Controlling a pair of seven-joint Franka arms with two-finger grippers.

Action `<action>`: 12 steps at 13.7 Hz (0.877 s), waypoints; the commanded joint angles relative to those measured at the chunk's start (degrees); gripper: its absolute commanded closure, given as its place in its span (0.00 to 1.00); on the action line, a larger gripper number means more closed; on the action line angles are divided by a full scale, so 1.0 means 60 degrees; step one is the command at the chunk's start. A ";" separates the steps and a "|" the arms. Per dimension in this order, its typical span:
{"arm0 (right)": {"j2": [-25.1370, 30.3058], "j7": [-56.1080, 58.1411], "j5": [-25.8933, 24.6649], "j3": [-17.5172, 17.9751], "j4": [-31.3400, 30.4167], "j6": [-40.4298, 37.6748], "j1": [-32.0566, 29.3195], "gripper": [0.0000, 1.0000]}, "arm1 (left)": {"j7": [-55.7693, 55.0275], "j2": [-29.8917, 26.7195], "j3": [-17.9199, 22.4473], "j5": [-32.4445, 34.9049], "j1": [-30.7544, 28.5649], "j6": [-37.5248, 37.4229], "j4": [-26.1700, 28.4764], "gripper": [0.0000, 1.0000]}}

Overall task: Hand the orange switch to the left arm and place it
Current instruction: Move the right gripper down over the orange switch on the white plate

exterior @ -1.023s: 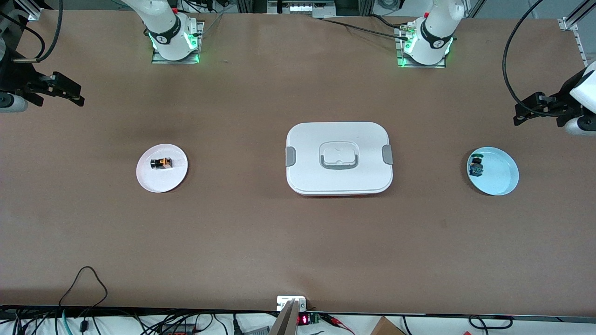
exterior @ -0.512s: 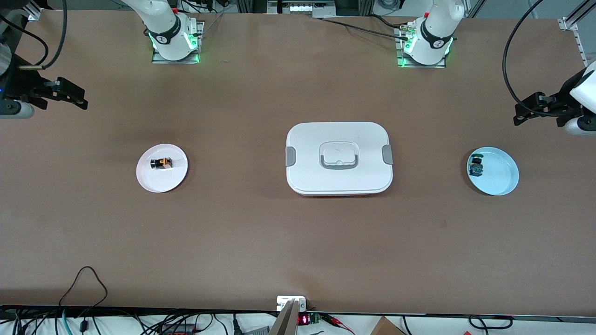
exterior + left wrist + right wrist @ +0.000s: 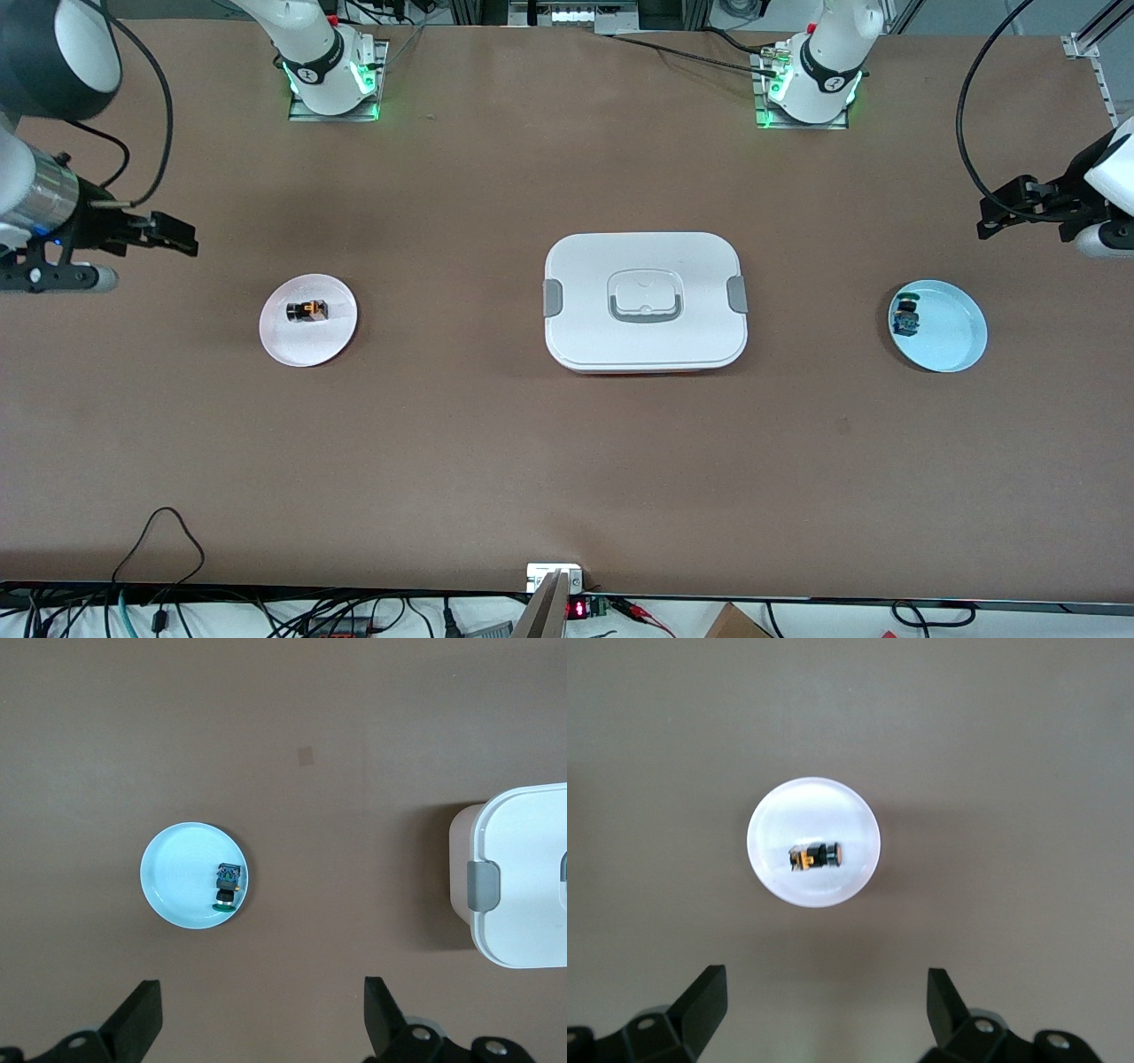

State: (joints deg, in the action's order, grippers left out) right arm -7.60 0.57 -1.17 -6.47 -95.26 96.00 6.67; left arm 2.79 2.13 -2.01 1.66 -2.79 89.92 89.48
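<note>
The orange switch [image 3: 306,311] lies on its side on a small white plate [image 3: 292,347] toward the right arm's end of the table; it also shows in the right wrist view [image 3: 815,856]. My right gripper [image 3: 182,237] is open and empty, up in the air over bare table beside that plate. The white box [image 3: 645,301] stands at the table's middle. My left gripper [image 3: 990,220] is open and empty, held high over the table near a light blue plate [image 3: 952,341]. The left arm waits.
A small part with green cap and blue body [image 3: 905,317] lies on the light blue plate, also in the left wrist view [image 3: 227,887]. The box's end with a grey clip [image 3: 485,884] shows in the left wrist view. Cables hang along the table's near edge.
My right gripper has moved toward the white plate with the orange switch. The left arm, the box and both plates have not moved.
</note>
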 commanded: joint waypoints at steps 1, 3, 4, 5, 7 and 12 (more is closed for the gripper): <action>-0.0621 0.0081 -0.0156 0.0068 0.0174 0.0477 -0.0058 0.00 | 0.0062 0.0158 -0.0002 -0.0101 -0.0048 -0.0207 -0.0323 0.00; -0.1060 0.0081 -0.0186 0.0068 0.0174 0.0916 -0.0101 0.00 | 0.0062 0.0158 0.0013 -0.0100 -0.0048 -0.0207 -0.0323 0.00; -0.1265 0.0081 -0.0186 0.0068 0.0160 0.1063 -0.0116 0.00 | 0.0062 0.0158 0.0013 -0.0086 -0.0048 -0.0207 -0.0323 0.00; -0.1412 0.0081 -0.0186 0.0068 0.0145 0.1137 -0.0116 0.00 | 0.0062 0.0158 0.0013 -0.0100 -0.0063 -0.0207 -0.0323 0.00; -0.1399 0.0052 -0.0171 0.0068 -0.0219 0.1356 -0.0087 0.00 | 0.0062 0.0202 0.0013 -0.0100 -0.0121 -0.0207 -0.0323 0.00; -0.1296 0.0066 -0.0186 0.0068 -0.2313 0.4327 -0.0072 0.00 | 0.0062 0.0304 0.0013 -0.0159 -0.0369 -0.0207 -0.0323 0.00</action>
State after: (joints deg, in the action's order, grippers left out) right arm -16.98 0.57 -1.41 -6.52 -103.83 116.53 6.60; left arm 2.79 2.64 -1.79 1.66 -3.38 89.92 89.47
